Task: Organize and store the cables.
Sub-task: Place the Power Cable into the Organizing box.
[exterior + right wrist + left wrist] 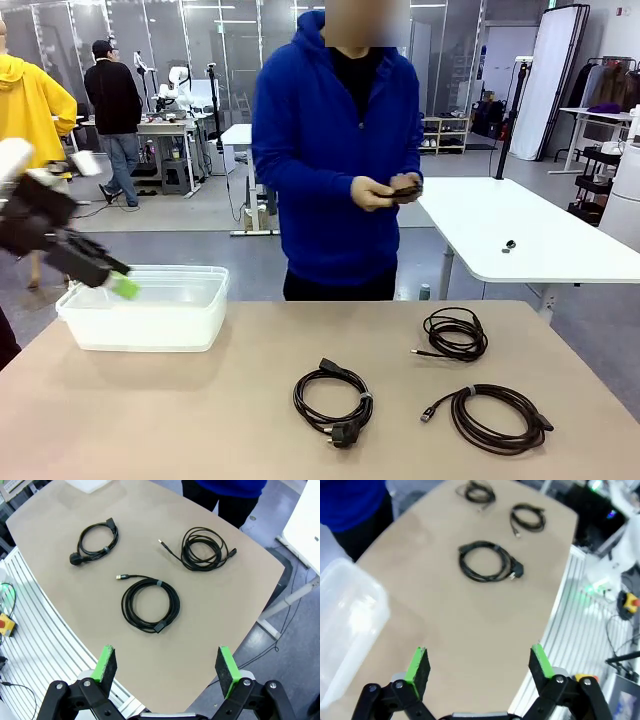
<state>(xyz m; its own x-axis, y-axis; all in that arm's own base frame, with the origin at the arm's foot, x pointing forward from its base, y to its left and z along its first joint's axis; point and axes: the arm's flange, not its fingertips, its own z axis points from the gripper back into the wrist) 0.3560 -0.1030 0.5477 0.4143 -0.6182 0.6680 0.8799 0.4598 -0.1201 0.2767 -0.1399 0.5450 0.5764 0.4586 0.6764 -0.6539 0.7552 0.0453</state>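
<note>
Cables seen from the front: where do they lie?
— Three coils sit on the tan table, well apart from each other. The plug coil is near the middle. The small coil lies to its right and farther off, and the big coil is nearest my right edge. A clear bin stands at my far left. My left gripper hangs blurred over its left rim, and I cannot read my jaws from this camera.

And the person?
— A person in a blue hoodie stands at the far side. Both hands are on something small and dark, and I cannot tell what it is.

What does the left wrist camera show?
— My left jaws stand wide with nothing between the green pads, only bare tabletop beyond them. The bin is a pale blur at the picture's left edge. The plug coil lies beyond my fingertips, apart from them. The other two coils are farther off, near the top of the frame.

And the right wrist camera?
— My right gripper is also spread wide and empty, poised above the table's edge. The big coil lies closest, just beyond my fingertips and untouched. The small coil and the plug coil lie farther along, the small one nearer the person's dark trousers
</note>
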